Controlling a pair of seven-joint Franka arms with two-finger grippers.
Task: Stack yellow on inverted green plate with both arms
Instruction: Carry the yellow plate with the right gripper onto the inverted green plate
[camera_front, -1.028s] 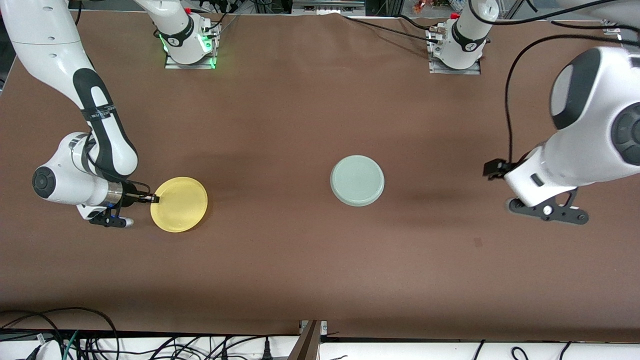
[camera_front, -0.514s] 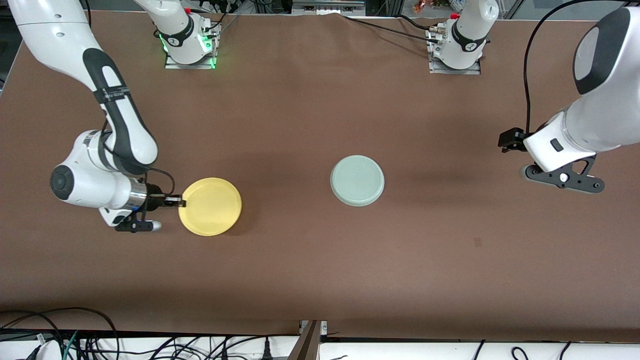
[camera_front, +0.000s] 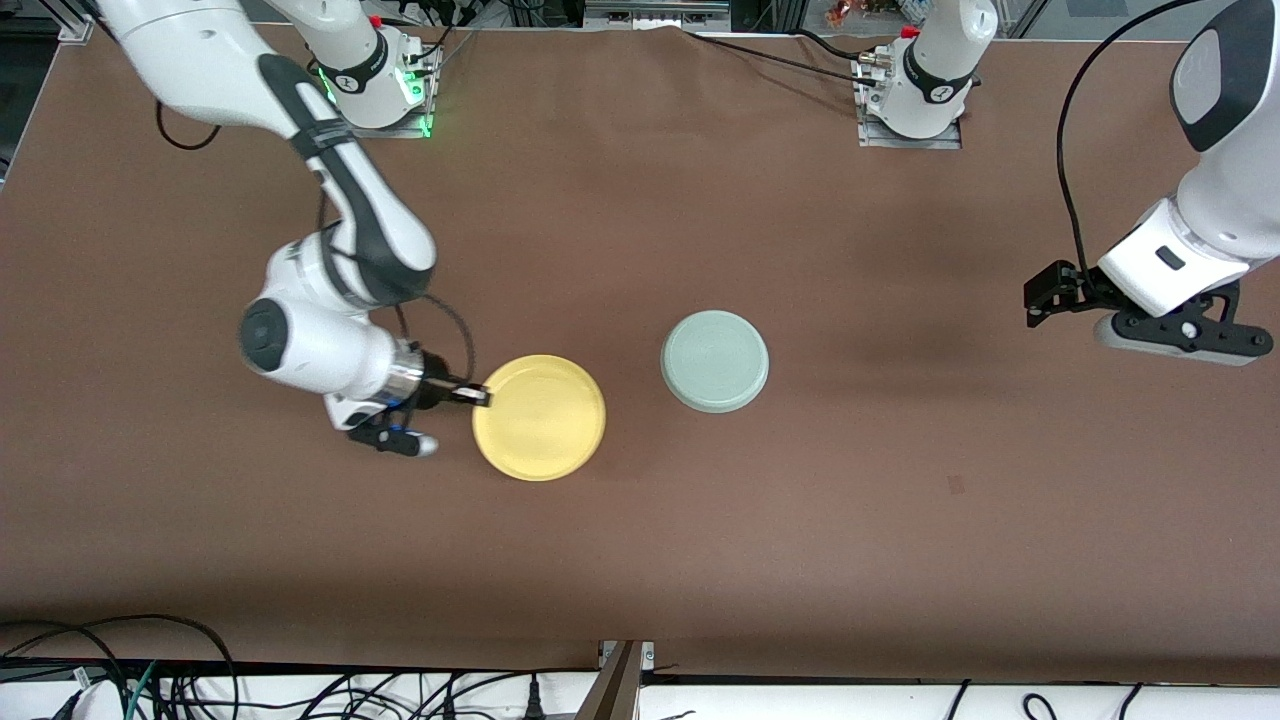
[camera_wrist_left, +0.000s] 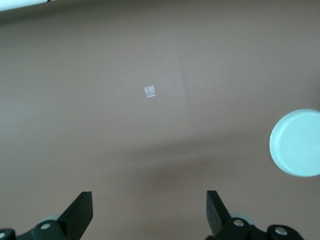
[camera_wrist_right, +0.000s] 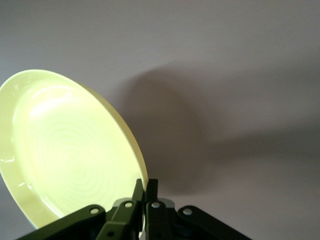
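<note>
Fingers of the right gripper (camera_front: 478, 396) were pinched shut on the rim of the yellow plate (camera_front: 540, 417), the two black tips meeting at the plate's edge in the right wrist view (camera_wrist_right: 145, 192). Right arm (camera_front: 330, 200): reached out from its base at the top of the front view, elbow bent, with the gripper pointed mostly down, tilted toward the left arm's end of the table (camera_front: 640, 560). Yellow plate: held by one edge above the table, casting a shadow on the brown surface in the right wrist view (camera_wrist_right: 65, 155); whether its free edge touched the table could not be told. Green plate (camera_front: 715, 360): rested upside down on the table, near the yellow plate and apart from it, toward the left arm's end; also visible at the edge of the left wrist view (camera_wrist_left: 297, 142), where it was partly cut off. Left gripper (camera_front: 1045, 295): hung over bare table near the left arm's end, fingers (camera_wrist_left: 80, 212) spread wide and holding nothing. Left arm (camera_front: 1215, 150): partly cut off by the frame. Small pale square mark (camera_wrist_left: 149, 91): lay on the table under the left gripper.
</note>
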